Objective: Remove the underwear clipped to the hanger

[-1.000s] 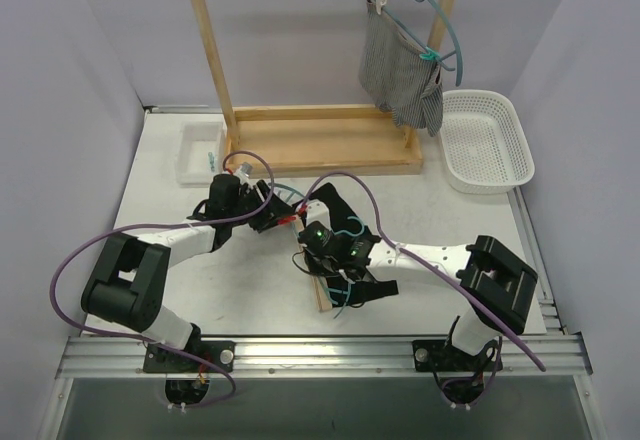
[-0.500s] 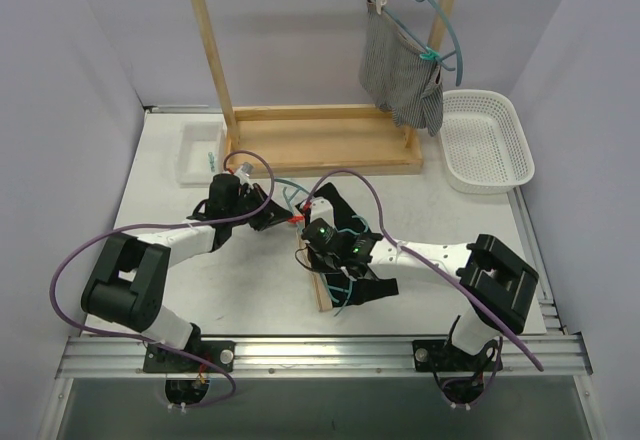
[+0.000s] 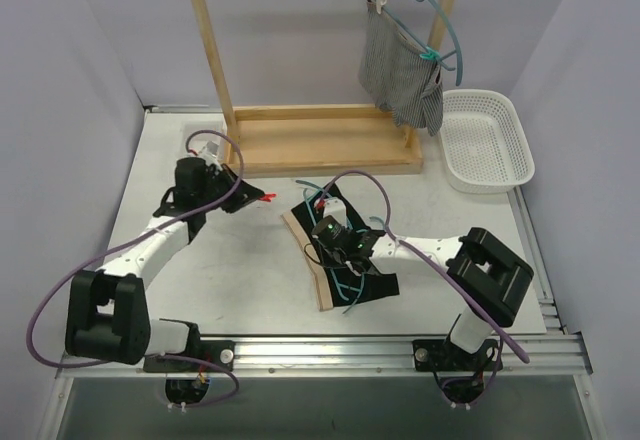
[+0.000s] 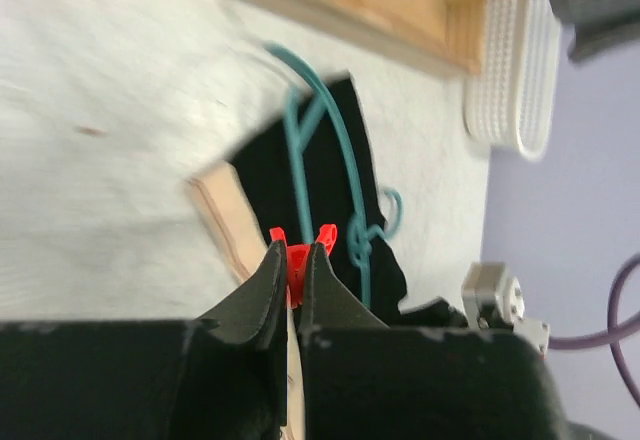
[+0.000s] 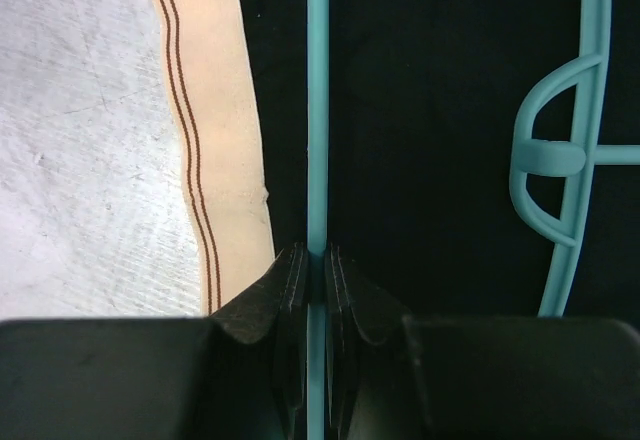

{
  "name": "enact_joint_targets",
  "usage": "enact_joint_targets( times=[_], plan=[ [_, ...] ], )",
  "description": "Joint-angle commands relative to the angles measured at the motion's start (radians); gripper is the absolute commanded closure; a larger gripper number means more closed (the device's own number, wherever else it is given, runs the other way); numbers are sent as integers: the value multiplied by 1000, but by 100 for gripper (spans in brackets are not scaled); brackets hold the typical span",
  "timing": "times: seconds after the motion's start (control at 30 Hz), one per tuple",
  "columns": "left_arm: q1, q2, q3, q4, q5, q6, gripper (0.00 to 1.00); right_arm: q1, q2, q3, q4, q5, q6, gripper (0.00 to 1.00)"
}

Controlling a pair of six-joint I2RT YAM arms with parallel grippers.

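Note:
The black underwear [image 3: 372, 284] with its tan waistband [image 3: 312, 270] lies flat on the table under a teal hanger [image 3: 350, 282]. My right gripper [image 3: 330, 235] is shut on that hanger's straight bar [image 5: 318, 110], above the black cloth [image 5: 430, 110]. My left gripper [image 3: 252, 200] is off to the left of the cloth, shut on a red clip [image 3: 266, 198], which shows between its jaws [image 4: 297, 262]. The grey striped underwear [image 3: 398, 70] hangs clipped to a second teal hanger [image 3: 445, 25] on the wooden rack.
The wooden rack [image 3: 320, 140] stands at the back, its base board on the table. A white basket [image 3: 490, 140] sits at the back right. A small clear tray [image 3: 192, 150] lies at the back left, just behind my left arm. Purple cables loop over both arms.
My left gripper shut on the red clip and swung left with it, away from the black underwear. The waistband now lies free on the table. My right gripper kept its hold on the hanger.

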Motion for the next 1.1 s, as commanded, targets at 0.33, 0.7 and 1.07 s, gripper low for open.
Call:
enact_joint_targets(
  times=[0.33, 0.7, 1.07],
  plan=[
    [397, 118, 293, 61, -230, 10, 97, 19, -23, -49, 93, -38, 39, 100],
    [398, 528, 643, -4, -276, 37, 91, 62, -49, -33, 104, -37, 54, 100],
    [394, 422, 522, -29, -287, 62, 6, 66, -121, 28, 18, 32, 10, 100]
  ],
)
